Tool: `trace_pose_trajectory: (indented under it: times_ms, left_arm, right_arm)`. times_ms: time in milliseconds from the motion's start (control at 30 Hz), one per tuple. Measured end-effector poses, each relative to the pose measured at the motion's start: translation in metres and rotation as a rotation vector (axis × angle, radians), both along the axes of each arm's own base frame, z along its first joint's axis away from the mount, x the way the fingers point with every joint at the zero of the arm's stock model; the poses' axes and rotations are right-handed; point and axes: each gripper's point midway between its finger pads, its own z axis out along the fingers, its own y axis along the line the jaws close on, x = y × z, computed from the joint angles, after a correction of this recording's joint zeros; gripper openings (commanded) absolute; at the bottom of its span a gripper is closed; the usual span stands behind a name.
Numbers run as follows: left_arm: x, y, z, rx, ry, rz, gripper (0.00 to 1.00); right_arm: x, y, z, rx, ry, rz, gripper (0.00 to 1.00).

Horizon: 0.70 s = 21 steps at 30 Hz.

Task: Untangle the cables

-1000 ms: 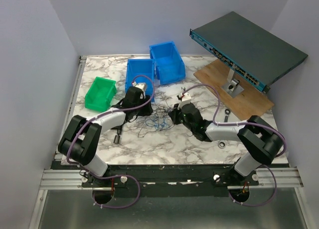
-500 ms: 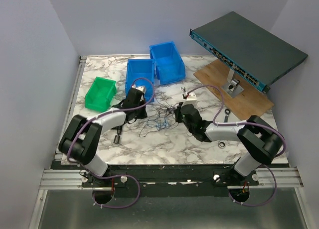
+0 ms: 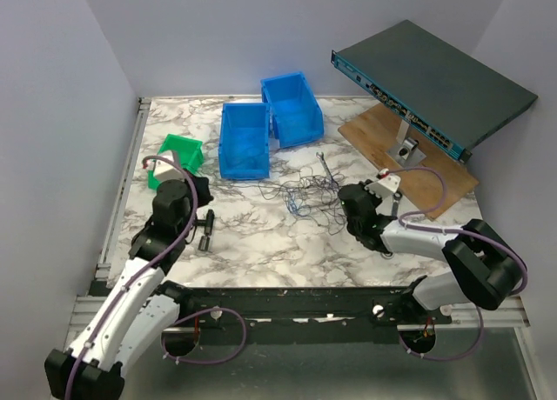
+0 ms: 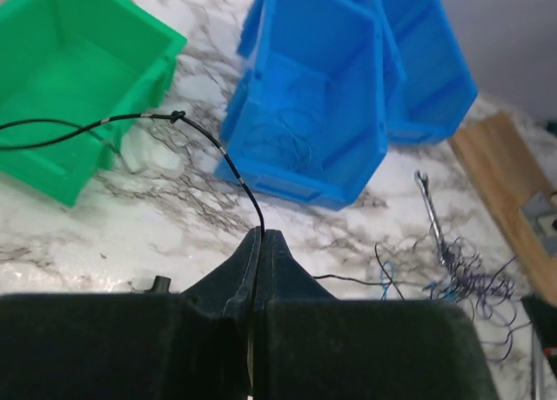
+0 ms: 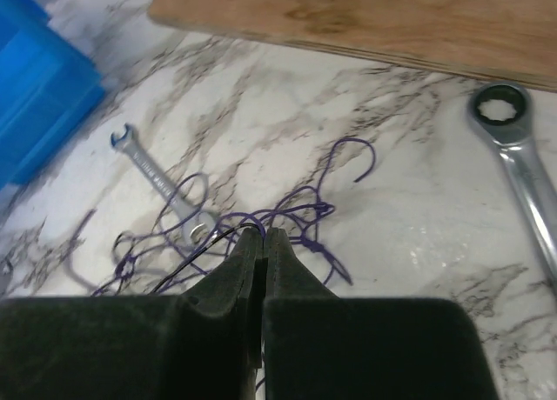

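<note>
The cables [image 3: 309,194] lie as a loose tangle of thin bluish-purple and dark strands on the marble table [image 3: 278,243]. They sit near the middle of the overhead view, just below and to the right of the nearer blue bin [image 3: 224,143]. In the right wrist view their loops cross the lower end of a small silver wrench [image 5: 157,181]. The left gripper [image 4: 262,236] has its jaws pressed fully together on a single black wire [image 4: 222,152]. In the left wrist view that wire rises from the fingertips, arcs to the upper left past a small knot, and runs off the left edge in front of the green bin [image 4: 144,91]. The rest of the tangle sits well apart at the lower right of that frame. The right gripper [image 5: 263,235], right of centre in the overhead view, is also closed. Its tips meet at the near edge of the tangle, with a thin dark strand and a purple loop pinched between them. A ratchet wrench [image 5: 513,156] lies at the right edge of the right wrist view, just below the wooden board [image 5: 348,22]. A dark network switch [image 3: 431,74] stands tilted in the upper right of the overhead view.
</note>
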Motion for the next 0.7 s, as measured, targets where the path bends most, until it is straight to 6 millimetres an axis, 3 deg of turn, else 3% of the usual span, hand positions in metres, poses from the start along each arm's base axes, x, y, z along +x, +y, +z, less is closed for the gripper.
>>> trace_pose_trajectory:
  times_ms: [300,433,600,667,700]
  left_arm:
    - [-0.021,0.077,0.085,-0.071,-0.081,0.305,0.0]
    - [-0.04,0.104,0.122,-0.057,-0.121,0.394,0.0]
    - [-0.054,0.119,0.172,-0.008,-0.196,0.419,0.0]
    - [-0.054,0.114,0.179,0.006,-0.21,0.38,0.0]
    - [-0.053,0.105,0.18,0.021,-0.211,0.321,0.0]
  right_arm:
    - [-0.019,-0.054,-0.015,0.027,0.017,-0.275,0.01]
    - [-0.026,-0.064,-0.017,0.029,0.019,-0.336,0.01]
    - [-0.024,-0.065,-0.01,0.034,0.016,-0.359,0.02]
    - [-0.023,-0.063,-0.008,0.012,0.026,-0.342,0.1]
    - [-0.021,-0.061,-0.007,-0.013,0.044,-0.31,0.2]
